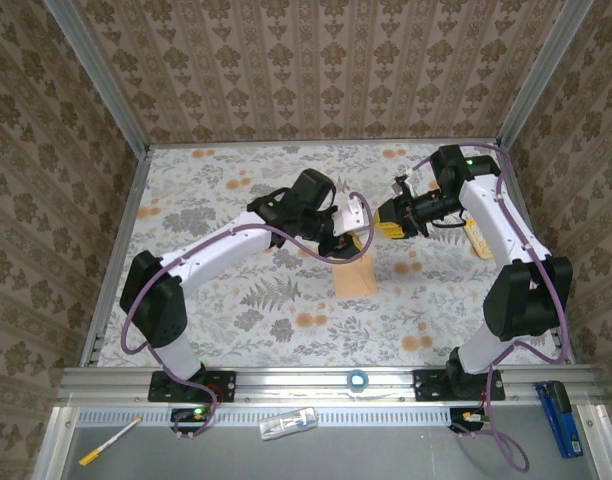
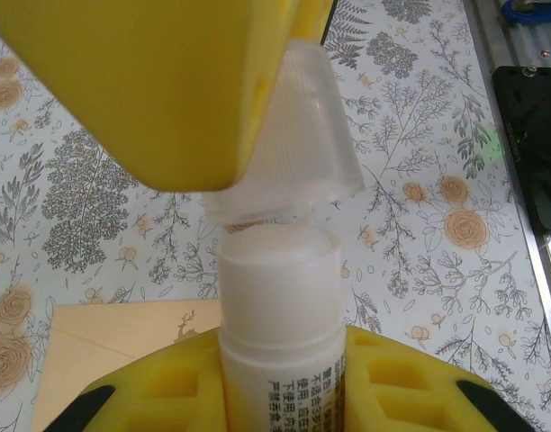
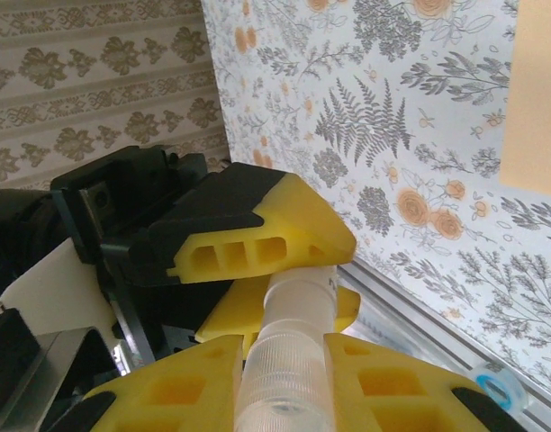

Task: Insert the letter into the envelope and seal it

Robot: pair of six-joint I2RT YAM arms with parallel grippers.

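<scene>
Jaws on the left gripper (image 2: 280,387) are narrowly apart and clamped on a white glue stick (image 2: 280,297), yellow pads hugging the tube on both sides. The printed end sits inside the grip and the bare white tip stands clear of the pads. Over to the right gripper (image 3: 284,396): its jaws are also only a little apart, pinching the ribbed, see-through cap (image 2: 293,135). One yellow pad presses the cap from the side in the left wrist view. The two sets of jaws meet nose to nose, and the stick's long axis runs straight from the left jaws toward the right jaws. The cap's open rim sits right at the stick's tip, a touch tilted. I cannot tell whether rim and tip are touching or just parted.

Now the envelope (image 1: 356,275). It lies flat on the table (image 1: 236,330), tan face up, directly below the meeting point of both jaws and reaching out to their near side. Neither set of jaws touches it. Its long axis runs from beneath the jaws back toward the arm bases, leaning slightly. From the left wrist it shows below and to the left of the clamped stick, with a diagonal flap line crossing its corner.
</scene>
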